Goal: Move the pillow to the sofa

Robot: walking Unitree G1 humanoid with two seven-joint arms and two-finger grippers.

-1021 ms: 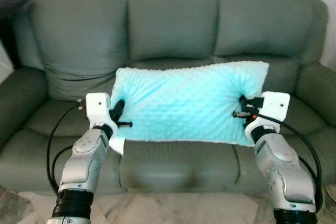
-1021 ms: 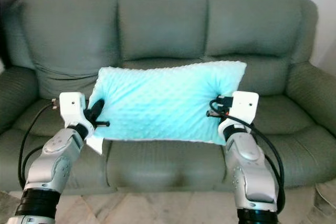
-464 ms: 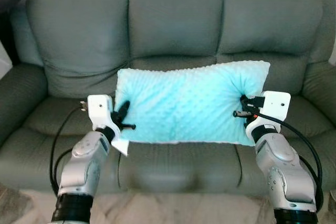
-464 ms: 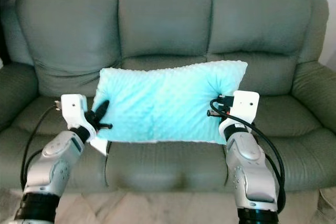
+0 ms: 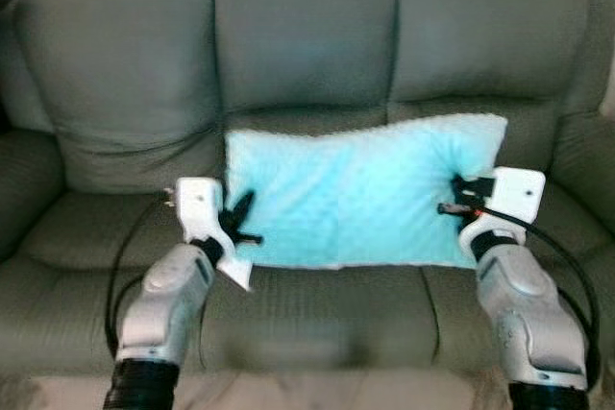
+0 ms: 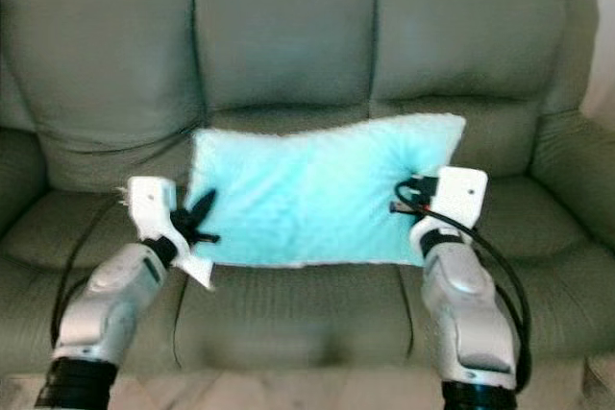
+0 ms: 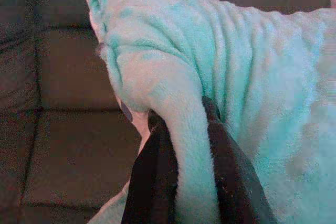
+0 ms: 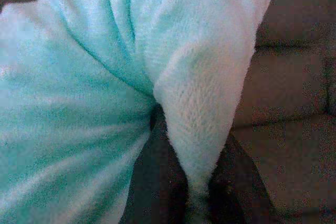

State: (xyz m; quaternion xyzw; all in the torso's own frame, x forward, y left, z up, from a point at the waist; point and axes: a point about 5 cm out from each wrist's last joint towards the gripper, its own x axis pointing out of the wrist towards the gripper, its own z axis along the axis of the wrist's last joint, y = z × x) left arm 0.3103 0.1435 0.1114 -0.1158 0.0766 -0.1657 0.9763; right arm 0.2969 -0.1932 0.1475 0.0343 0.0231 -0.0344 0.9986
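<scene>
Head views, change: closer to the sofa (image 5: pixel 307 55) than a second ago; whole picture shifted and slightly blurred, so mostly camera motion from walking. Pillow (image 5: pixel 356 194) carried along between the arms, same stretched pose as before.
Head views, meaning: approach nearly finished; judged ready for lowering and release, not yet done.
Head views, pillow: turquoise, dimpled, held broadside across the middle of the sofa, lower edge about level with the front of the seat cushions (image 5: pixel 317 304); whether resting on them or hanging just above, unclear.
Head views, left gripper (image 5: pixel 240 223): at the pillow's left lower corner, black fingers biting into the fabric, a white flap of the corner hanging below.
Head views, right gripper (image 6: pixel 408 201): at the pillow's right edge, about mid-height, fingertips buried in a pucker of fabric.
Left wrist view: a thick fold of turquoise plush pinched between the two black fingers (image 7: pixel 149 182); fold running straight out from the pinch, dark seat cushions behind.
Right wrist view: a ridge of plush, paler on one side, clamped between the dark fingers (image 8: pixel 152 182); rest of the pillow spreading away beyond the pinch, sofa dim in the background.
Hold, judged: both ends secure, pillow taut between the pinches.
</scene>
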